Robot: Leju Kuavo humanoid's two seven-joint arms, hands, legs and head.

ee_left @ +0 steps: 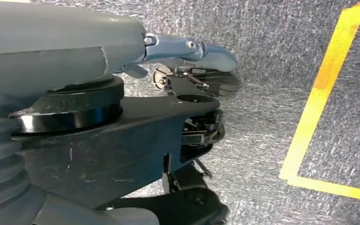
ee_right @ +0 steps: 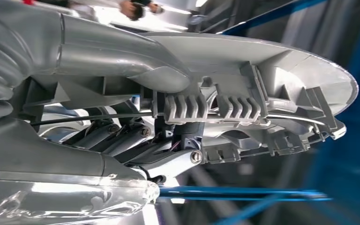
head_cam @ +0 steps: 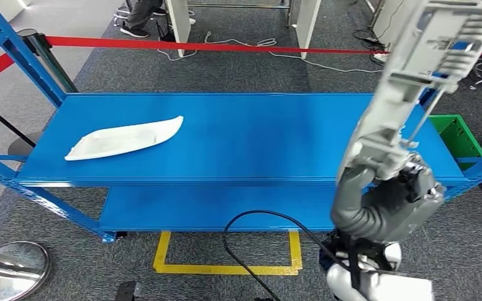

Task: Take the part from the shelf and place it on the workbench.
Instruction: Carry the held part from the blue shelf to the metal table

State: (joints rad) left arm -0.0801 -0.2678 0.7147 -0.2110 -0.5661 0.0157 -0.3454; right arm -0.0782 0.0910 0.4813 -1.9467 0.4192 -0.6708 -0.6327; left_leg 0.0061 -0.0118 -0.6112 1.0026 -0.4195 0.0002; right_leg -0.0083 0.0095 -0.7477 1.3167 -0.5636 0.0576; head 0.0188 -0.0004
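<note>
Lying flat on the blue shelf toward nine o'clock: a white curved part, untouched. At six o'clock on the grey carpet, a yellow floor outline. Left hand hanging over carpet, fingers curled in, holding nothing. At three o'clock, right hand raised, fingers grasping a grey ribbed part standing tilted above the shelf's right end; thumb pressed along its ribbed face in the right wrist view.
</note>
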